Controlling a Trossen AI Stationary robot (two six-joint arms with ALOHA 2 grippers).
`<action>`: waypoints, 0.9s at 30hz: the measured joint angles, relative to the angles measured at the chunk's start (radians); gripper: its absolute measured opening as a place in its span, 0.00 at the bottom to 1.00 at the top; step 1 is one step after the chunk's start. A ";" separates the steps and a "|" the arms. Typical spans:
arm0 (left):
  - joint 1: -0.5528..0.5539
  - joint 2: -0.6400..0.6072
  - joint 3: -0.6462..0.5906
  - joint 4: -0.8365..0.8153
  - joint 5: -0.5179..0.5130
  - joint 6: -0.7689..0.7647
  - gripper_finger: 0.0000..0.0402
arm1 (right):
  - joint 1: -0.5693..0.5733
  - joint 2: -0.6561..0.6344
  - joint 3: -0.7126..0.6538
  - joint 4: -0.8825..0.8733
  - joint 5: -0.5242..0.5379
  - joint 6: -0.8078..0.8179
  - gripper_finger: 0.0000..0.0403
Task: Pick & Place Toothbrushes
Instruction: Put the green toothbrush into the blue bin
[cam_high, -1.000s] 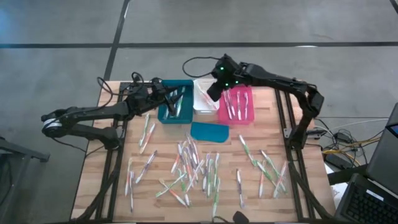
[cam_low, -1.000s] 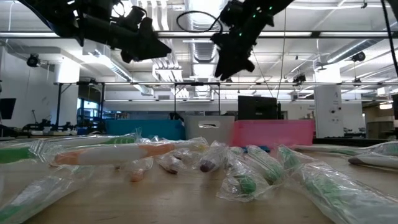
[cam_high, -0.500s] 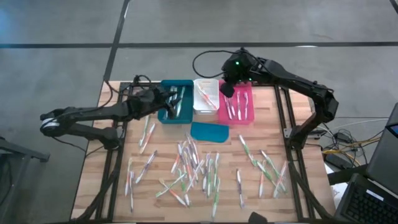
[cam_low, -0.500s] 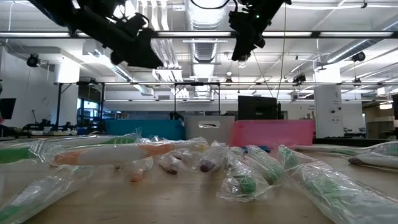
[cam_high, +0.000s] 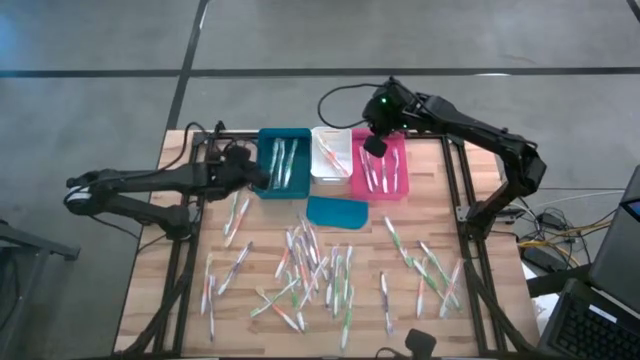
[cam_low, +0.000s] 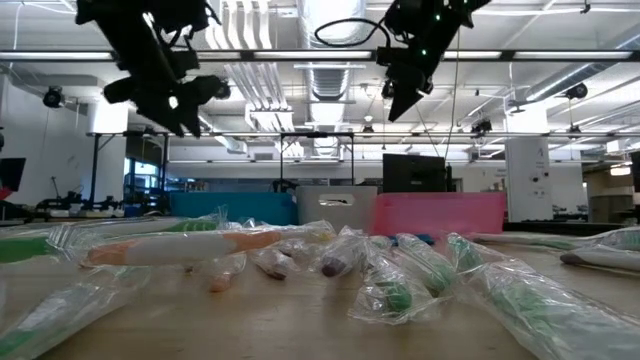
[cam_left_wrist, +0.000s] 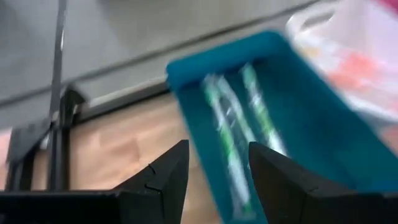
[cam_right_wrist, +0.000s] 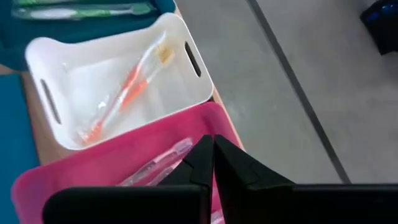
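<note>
While the right tool (cam_high: 374, 146) has pinched together empty over the pink bin (cam_high: 394, 187), the left tool (cam_high: 258, 178), apart, has retreated.

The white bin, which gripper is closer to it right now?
The right. The right gripper hangs over the pink bin, right beside the white bin. The left gripper sits at the outer edge of the teal bin, one bin farther off.

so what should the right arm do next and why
Probably swing back toward the loose wrapped toothbrushes scattered on the wooden table. The right gripper hangs above the pink plastic bin with jaws shut on nothing, so it looks free for another pick.
</note>
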 joint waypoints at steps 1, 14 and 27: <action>0.002 0.001 0.000 -0.036 0.007 -0.032 0.43 | -0.007 0.000 -0.017 0.023 -0.013 -0.010 0.02; 0.034 0.079 0.000 -0.319 0.254 -0.256 0.43 | -0.061 0.000 -0.219 0.276 -0.259 -0.070 0.02; 0.062 0.211 -0.006 -0.442 0.418 -0.262 0.43 | -0.060 0.000 -0.274 0.348 -0.266 -0.135 0.02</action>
